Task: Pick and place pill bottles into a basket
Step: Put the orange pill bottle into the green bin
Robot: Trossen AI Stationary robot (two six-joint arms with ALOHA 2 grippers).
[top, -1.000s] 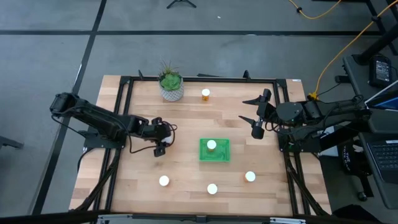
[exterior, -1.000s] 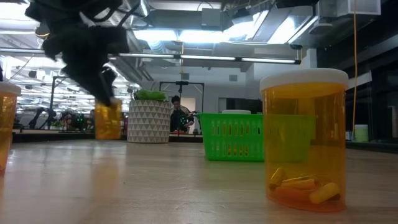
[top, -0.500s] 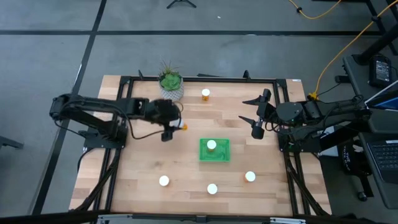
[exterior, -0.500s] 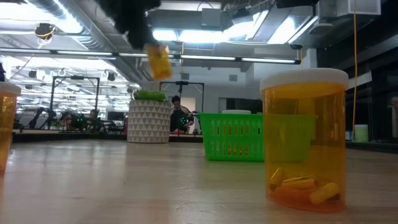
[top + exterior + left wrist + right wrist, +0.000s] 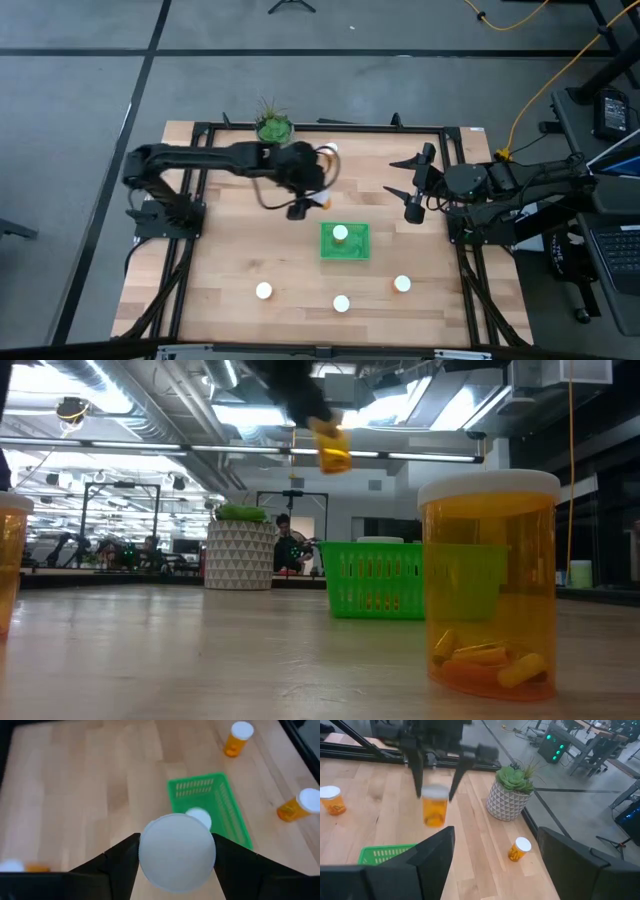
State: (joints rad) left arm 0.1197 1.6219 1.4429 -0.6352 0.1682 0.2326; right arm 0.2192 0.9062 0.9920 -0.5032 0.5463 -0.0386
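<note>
My left gripper (image 5: 308, 202) is shut on a pill bottle (image 5: 332, 448) with an orange body and a white cap (image 5: 176, 852). It holds the bottle in the air, just far and left of the green basket (image 5: 344, 242). One bottle (image 5: 341, 234) stands in the basket. Three more bottles stand on the near part of the table, one at the left (image 5: 263, 291), one in the middle (image 5: 341, 303) and one at the right (image 5: 402, 284). Another bottle (image 5: 519, 848) is near the far edge. My right gripper (image 5: 397, 177) is open and empty at the table's right side. My left gripper pinches the bottle's upper part (image 5: 434, 795) between its two fingers (image 5: 417, 777), one on each side. The fingers come from above, pointing down. The bottle hangs below them, cap up and slightly tilted, lifted well clear of the table.
A green plant in a white patterned pot (image 5: 272, 130) stands at the far edge, behind the left arm. A dark metal frame (image 5: 200, 150) runs along the table's sides. There is bare wood at the table's left side and between the basket and the near bottles.
My left gripper has risen from the table's left-middle with the bottle and carried it toward the right, toward the basket. The bottle was at table level and now hangs high and clear. My right arm has kept still.
</note>
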